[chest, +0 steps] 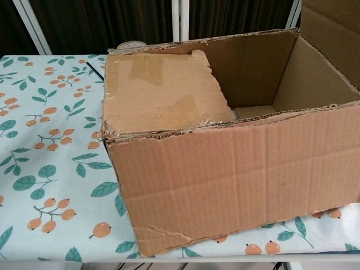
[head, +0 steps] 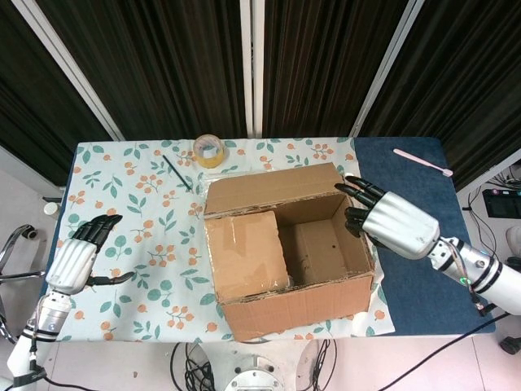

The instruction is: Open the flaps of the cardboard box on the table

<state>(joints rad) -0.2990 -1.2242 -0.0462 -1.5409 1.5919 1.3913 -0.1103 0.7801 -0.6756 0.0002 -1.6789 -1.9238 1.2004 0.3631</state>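
Beside right hand [head: 392, 221], box [head: 293, 305] sits mid-table, its right flap [chest: 332, 34] raised upright, pushed outward. Right hand's fingers spread, dark fingertips at flap's upper edge, gripping nothing; whether touching cardboard, cannot tell. Left flap [head: 246, 254] lies flat over box's left half, tape strips on it, not yet lifted. Far flap [head: 269, 189] looks folded back. Near flap: cannot tell. Left hand [head: 77, 259] well apart from box, over tablecloth [head: 130, 195], fingers spread, empty. Judgement: roughly halfway; left flap remains, likely job for left hand.
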